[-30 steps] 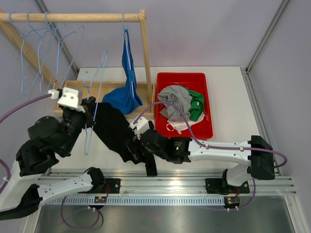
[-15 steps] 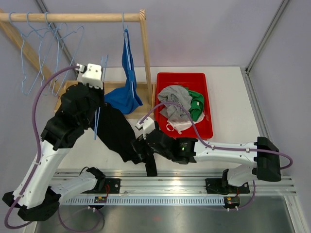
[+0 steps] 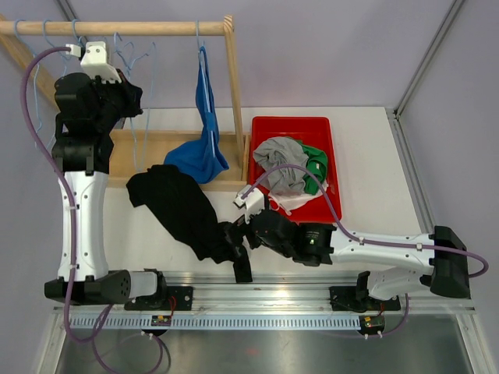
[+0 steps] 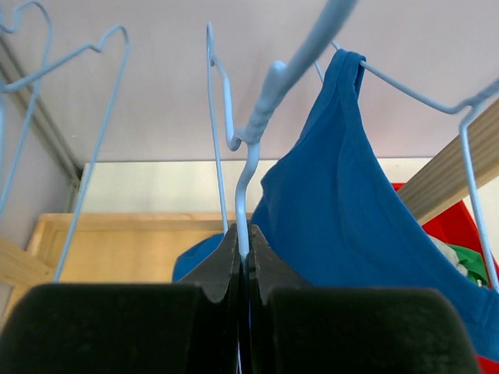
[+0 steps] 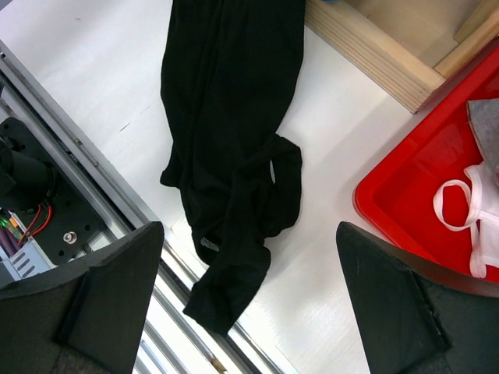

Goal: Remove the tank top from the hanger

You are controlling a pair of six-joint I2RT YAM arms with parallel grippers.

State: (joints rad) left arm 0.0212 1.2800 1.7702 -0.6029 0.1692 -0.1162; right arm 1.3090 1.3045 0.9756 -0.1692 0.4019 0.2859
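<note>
A: Since half a second ago, the left arm has swung across to the pale wooden rail [image 3: 156, 28], taking the thin pale-blue wire hanger [image 4: 251, 148] with it.

B: The left gripper [image 4: 243, 238] is pinched tight on that wire. The limp black tank top [image 3: 175, 206] lies crumpled on the white table [image 3: 366, 187], free of the hanger.

A: So the removal looks done. Whether the hook sits on the rail cannot be told. A bright blue tank top [image 3: 207, 117] hangs there too.

B: The right gripper [image 5: 249, 269] is spread wide above the black top's lower end, holding nothing.

A: Any writing?

B: Only a small tag [image 5: 207, 243] on the black cloth, too small to read.
</note>
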